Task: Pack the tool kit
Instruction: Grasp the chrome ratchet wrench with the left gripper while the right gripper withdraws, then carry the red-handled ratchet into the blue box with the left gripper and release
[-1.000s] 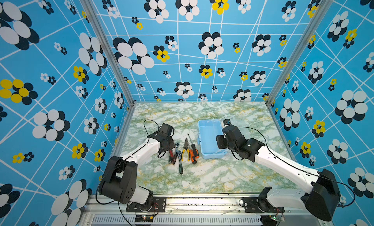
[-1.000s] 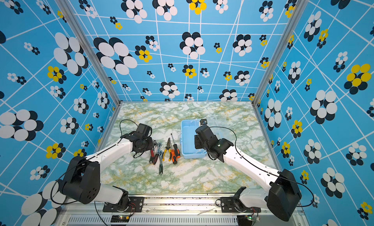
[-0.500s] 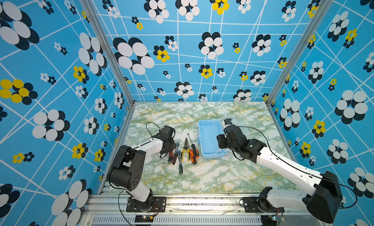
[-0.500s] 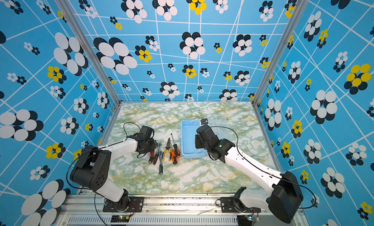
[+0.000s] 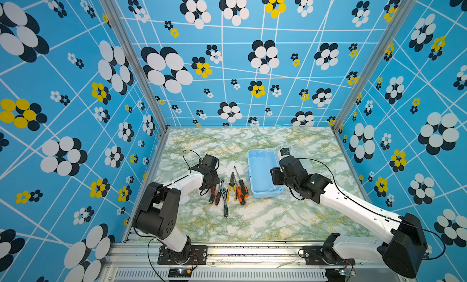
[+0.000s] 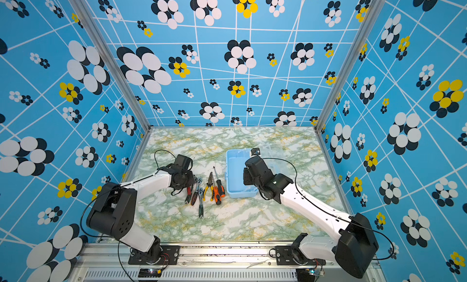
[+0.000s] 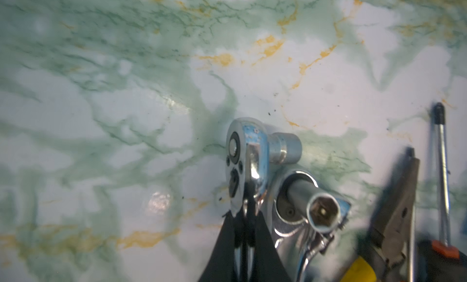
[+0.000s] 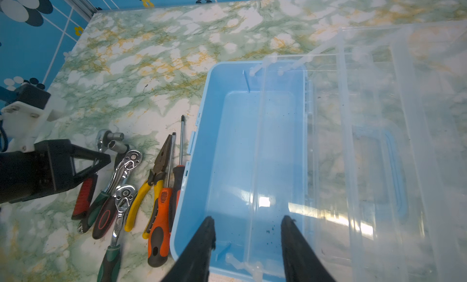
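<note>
**Clerk:** Entry one, the container?

**Checker:** One rectangular translucent light-blue plastic box (image 5: pixel 260 172) stands on the green-veined marble-pattern tabletop (image 5: pixel 252 222), right of centre in both top views. Its clear plastic lid (image 8: pixel 379 91) is swung open and lies on the side away from the tools. The interior is bare. The long axis runs from the front edge toward the back wall, open face up.

**Clerk:** Entry two, the loose tools?

**Checker:** One row just beside the box's left wall, none inside it. Listed: chrome ratchet wrenches (image 8: pixel 131 159), yellow-handled pliers (image 8: pixel 154 177), orange-and-black screwdrivers (image 8: pixel 161 217). All lie roughly parallel to the box, working ends toward the back wall, handles toward the robot (one green-handled wrench (image 5: pixel 225 210) sits further forward than its neighbours).

**Clerk:** Entry three, the grippers?

**Checker:** The left gripper (image 7: pixel 246 215) has its fingers pinched tight on the neck of a socket-headed chrome ratchet wrench (image 7: pixel 246 151) at the row's left end. That wrench looks to rest on the table, not lifted. The right gripper (image 8: pixel 249 220) hangs over the box's near end with its jaws apart and nothing visibly clamped.

**Clerk:** Progress?

**Checker:** Early, by my reckoning. The lid is open and the first tool is gripped. Every tool has yet to go into the box, and then the lid has to be closed.
</note>
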Available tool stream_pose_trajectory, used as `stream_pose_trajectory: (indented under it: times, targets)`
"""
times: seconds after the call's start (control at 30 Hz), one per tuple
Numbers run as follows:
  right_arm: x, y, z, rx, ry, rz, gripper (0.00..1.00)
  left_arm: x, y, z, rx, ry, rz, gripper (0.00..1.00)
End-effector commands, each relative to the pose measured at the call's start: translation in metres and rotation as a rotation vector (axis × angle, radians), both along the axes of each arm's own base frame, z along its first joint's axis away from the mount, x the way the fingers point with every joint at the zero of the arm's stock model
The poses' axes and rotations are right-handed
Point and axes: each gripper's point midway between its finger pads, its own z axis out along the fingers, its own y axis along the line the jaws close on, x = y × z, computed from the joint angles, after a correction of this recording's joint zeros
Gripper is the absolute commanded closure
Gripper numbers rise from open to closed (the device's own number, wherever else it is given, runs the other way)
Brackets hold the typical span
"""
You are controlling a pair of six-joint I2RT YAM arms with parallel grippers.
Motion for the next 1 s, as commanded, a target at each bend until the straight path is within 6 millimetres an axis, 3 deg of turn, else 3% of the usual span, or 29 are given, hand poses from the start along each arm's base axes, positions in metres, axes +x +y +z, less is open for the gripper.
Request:
stream_pose_trajectory:
  times: [0.0,0.1,0.2,0.3,0.37,0.5,0.67,0.97]
  targets:
    - [-0.007,-0.005,0.011,0.065,-0.031,-0.027,0.55,0.013,-0.031,0.084,-0.018,-0.184,-0.099,1.0]
    - [-0.012,-0.017,0.018,0.076,-0.055,-0.063,0.55,0.014,-0.086,0.136,-0.108,-0.292,-0.197,1.0]
    - [-0.015,-0.031,0.026,0.085,-0.082,-0.106,0.56,0.018,-0.15,0.161,-0.223,-0.338,-0.263,1.0]
    - [-0.016,-0.046,0.031,0.092,-0.096,-0.142,0.57,0.023,-0.203,0.164,-0.272,-0.345,-0.312,1.0]
    - [-0.018,-0.055,0.031,0.097,-0.097,-0.163,0.57,0.026,-0.226,0.157,-0.271,-0.347,-0.318,1.0]
    - [-0.023,-0.065,0.028,0.12,-0.09,-0.182,0.58,0.034,-0.244,0.126,-0.236,-0.308,-0.272,1.0]
    - [-0.028,-0.069,0.015,0.113,-0.064,-0.183,0.58,0.045,-0.248,0.088,-0.144,-0.25,-0.226,1.0]
    - [-0.031,-0.073,-0.002,0.101,-0.04,-0.182,0.57,0.067,-0.262,0.04,-0.005,-0.163,-0.219,1.0]
